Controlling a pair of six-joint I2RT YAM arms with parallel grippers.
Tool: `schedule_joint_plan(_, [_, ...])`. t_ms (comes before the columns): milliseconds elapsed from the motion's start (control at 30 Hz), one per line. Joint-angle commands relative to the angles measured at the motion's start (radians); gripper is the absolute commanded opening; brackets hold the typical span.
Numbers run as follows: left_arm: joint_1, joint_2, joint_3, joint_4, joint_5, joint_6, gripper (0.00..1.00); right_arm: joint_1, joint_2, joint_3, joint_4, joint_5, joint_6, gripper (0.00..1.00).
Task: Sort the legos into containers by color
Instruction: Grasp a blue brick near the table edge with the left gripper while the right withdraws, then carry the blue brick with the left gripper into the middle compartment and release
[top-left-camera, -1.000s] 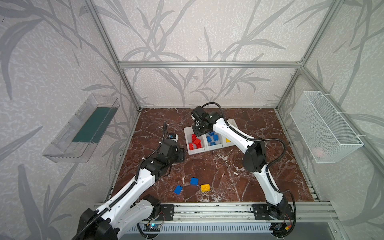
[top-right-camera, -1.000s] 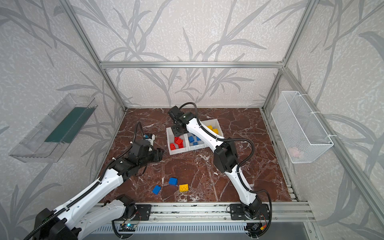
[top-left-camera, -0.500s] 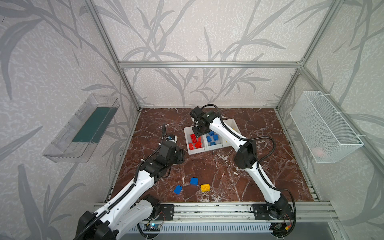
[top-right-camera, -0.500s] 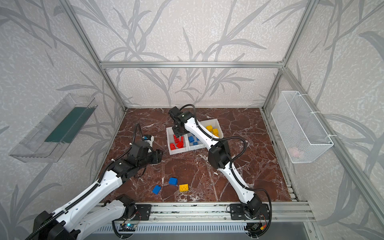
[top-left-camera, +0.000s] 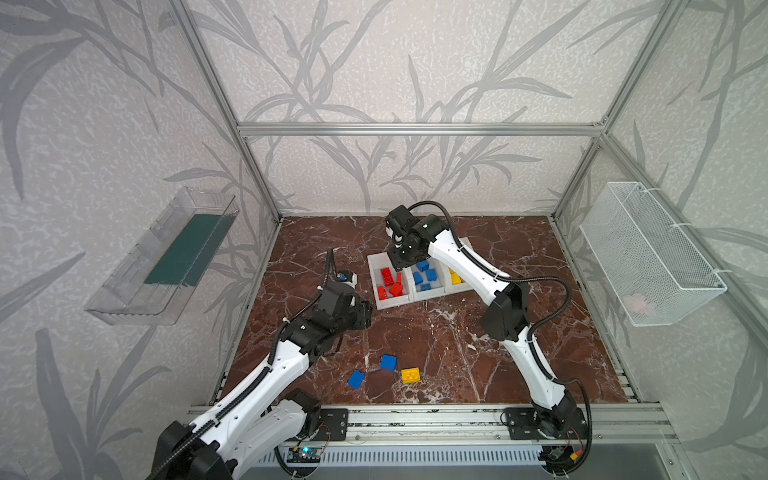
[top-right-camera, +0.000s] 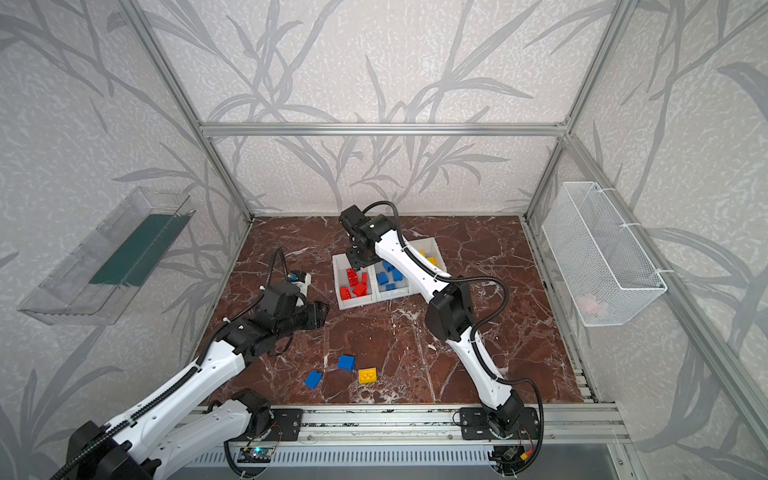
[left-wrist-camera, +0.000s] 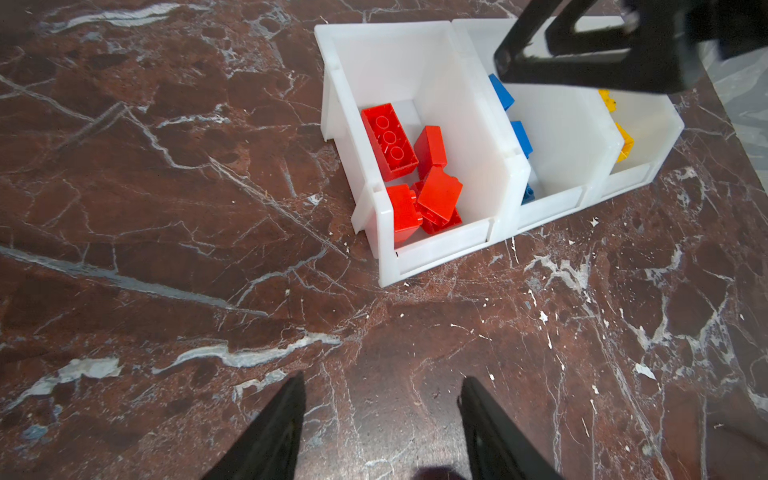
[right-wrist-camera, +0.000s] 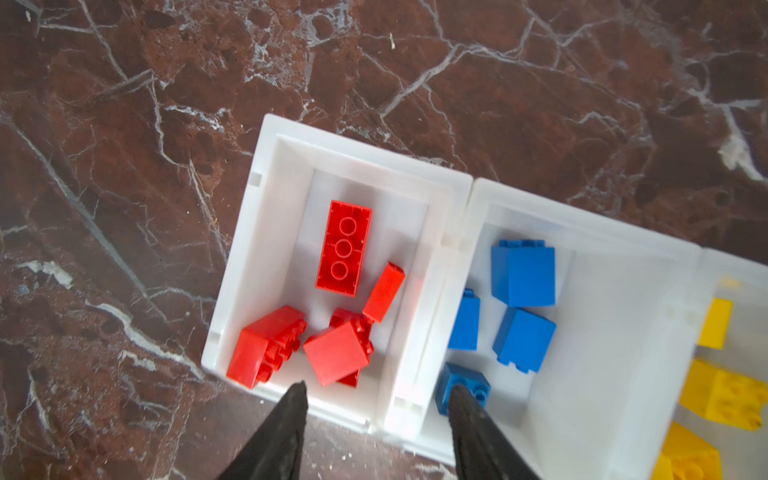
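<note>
Fingers (right-wrist-camera: 286, 432) of the right gripper (right-wrist-camera: 377, 386) hang parted and empty over the red-brick bin (right-wrist-camera: 266, 174), drop apparently complete; next move: collect loose bricks (top-left-camera: 387, 362) at 6 o'clock.

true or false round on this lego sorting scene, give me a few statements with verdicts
1. A loose yellow brick lies on the table beside a loose blue brick. True.
2. The right pincer grips a red brick. False: it is open and empty above the white bins.
3. The red bin holds a blue brick. False: only red bricks lie in it.
4. The left pincer is open and empty. True.
</note>
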Motion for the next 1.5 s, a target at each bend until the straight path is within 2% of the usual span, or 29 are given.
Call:
schedule_joint_plan(0, [-0.049, -0.002, -0.027, -0.059, 0.009, -0.005, 0.63, -0.002, -0.152, -0.163, 0.073, 0.001, 0.017, 0.56])
schedule_joint_plan(333, [-0.247, 0.077, -0.069, -0.080, -0.011, -0.068, 0.65, -0.036, -0.595, -0.811, 0.374, 0.014, 0.107, 0.57])
schedule_joint_plan(600, [-0.321, 0.156, -0.064, -0.066, 0.027, -0.093, 0.69, -0.083, -0.814, -1.077, 0.416, 0.032, 0.176, 0.58])
schedule_joint_plan(833, [-0.364, 0.208, -0.047, -0.077, 0.050, -0.111, 0.69, -0.099, -0.892, -1.163, 0.434, 0.030, 0.205, 0.59])
schedule_joint_plan(1267, [-0.416, 0.339, -0.013, -0.097, 0.061, -0.162, 0.68, -0.099, -0.932, -1.219, 0.434, 0.013, 0.219, 0.59])
schedule_joint_plan(1467, [-0.417, 0.388, 0.014, -0.097, 0.049, -0.145, 0.61, -0.099, -0.955, -1.252, 0.440, 0.019, 0.233, 0.59])
